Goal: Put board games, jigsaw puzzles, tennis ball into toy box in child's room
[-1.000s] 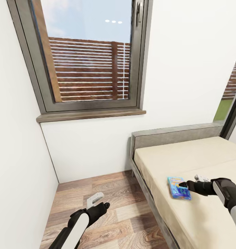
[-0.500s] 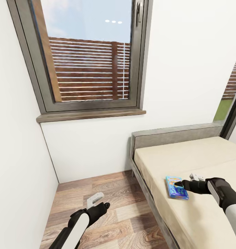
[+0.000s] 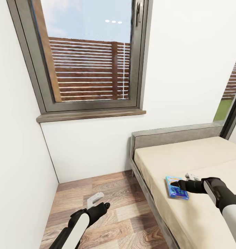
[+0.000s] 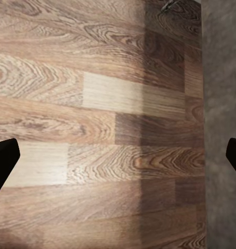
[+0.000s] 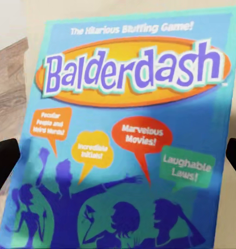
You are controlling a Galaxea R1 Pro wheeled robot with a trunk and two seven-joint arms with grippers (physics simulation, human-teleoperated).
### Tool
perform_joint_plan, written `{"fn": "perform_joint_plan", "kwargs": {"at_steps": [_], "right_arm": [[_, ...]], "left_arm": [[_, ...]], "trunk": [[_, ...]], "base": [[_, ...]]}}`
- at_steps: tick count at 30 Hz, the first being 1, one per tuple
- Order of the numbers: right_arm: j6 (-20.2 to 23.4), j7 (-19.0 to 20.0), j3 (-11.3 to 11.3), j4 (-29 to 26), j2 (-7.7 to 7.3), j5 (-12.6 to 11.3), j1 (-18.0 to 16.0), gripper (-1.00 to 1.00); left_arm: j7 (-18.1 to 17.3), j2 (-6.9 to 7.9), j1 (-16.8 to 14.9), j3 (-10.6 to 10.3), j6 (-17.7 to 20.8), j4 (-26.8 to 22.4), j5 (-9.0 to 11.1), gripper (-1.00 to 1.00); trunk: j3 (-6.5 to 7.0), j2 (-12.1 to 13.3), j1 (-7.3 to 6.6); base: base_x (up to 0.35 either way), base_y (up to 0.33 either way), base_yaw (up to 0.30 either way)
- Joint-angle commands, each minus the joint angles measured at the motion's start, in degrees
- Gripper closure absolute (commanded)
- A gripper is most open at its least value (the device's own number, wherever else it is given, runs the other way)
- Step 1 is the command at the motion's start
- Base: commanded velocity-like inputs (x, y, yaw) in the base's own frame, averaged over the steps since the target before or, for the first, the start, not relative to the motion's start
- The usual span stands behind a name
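A light blue board game (image 3: 176, 188), titled "Balderdash" (image 5: 133, 129), lies flat on the beige bed (image 3: 201, 155) near its floor-side edge. My right gripper (image 3: 182, 180) is open just above it, one dark finger reaching over the box's top. In the right wrist view the fingertips (image 5: 4, 161) stand wide apart at either side of the box face. My left gripper (image 3: 99, 202) hangs open over the wood floor (image 4: 97, 104), holding nothing. The table, toy box, jigsaw puzzles and tennis ball are out of view.
A tall dark-framed window (image 3: 90, 55) with a wooden sill is in the white wall ahead. The grey headboard (image 3: 177, 136) and bed frame (image 4: 221, 78) border a narrow strip of plank floor (image 3: 107, 207) between the bed and the left wall.
My right arm has moved left and slightly away from me along the bed. The blue box slid a little to the left with it. The left arm has not moved.
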Motion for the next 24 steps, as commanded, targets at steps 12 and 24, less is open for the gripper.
{"fn": "perform_joint_plan", "kwargs": {"at_steps": [12,24], "right_arm": [[0.9,0.9,3.1,3.1,0.12,-0.6,0.1,-1.00],[0.9,0.9,3.2,2.9,0.10,-0.7,0.1,-1.00]], "left_arm": [[0.6,0.00,0.0,-0.1,-0.4,-0.1,0.5,-1.00],[0.5,-0.01,0.0,-0.1,-0.4,0.3,0.7,-1.00]], "trunk": [[-0.07,0.0,0.00],[-0.07,0.0,0.00]], "base": [[0.000,0.000,0.000],[0.000,0.000,0.000]]}}
